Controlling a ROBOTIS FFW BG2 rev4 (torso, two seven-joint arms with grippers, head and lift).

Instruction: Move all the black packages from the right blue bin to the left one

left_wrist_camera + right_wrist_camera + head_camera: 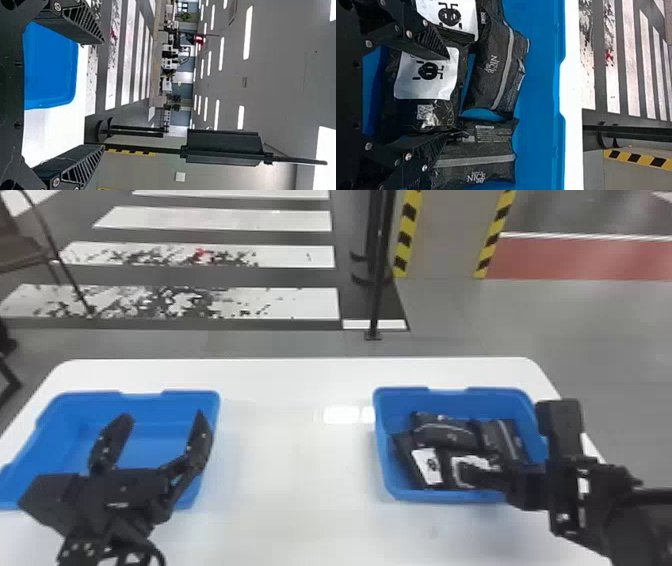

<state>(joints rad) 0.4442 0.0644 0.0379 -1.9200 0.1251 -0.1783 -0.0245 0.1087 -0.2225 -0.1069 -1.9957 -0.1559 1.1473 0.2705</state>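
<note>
Several black packages [445,433] lie in the right blue bin [400,394], some with white labels. My right gripper [480,476] is low over that bin's near part. In the right wrist view my right gripper [449,97] is open, its fingers apart over a white-labelled package [426,75]; two more packages with grey stripes [496,67] lie beyond and beside it. The left blue bin [150,420] holds no package in its visible part. Above it my left gripper [160,420] stands open with nothing between its fingers; the left wrist view shows this left gripper [104,95] wide apart too.
The white table [295,470] extends between the two bins. Past its far edge a black post [378,280] stands on the floor, with a striped pillar [442,235] behind. The right arm comes in over the right bin's near right corner.
</note>
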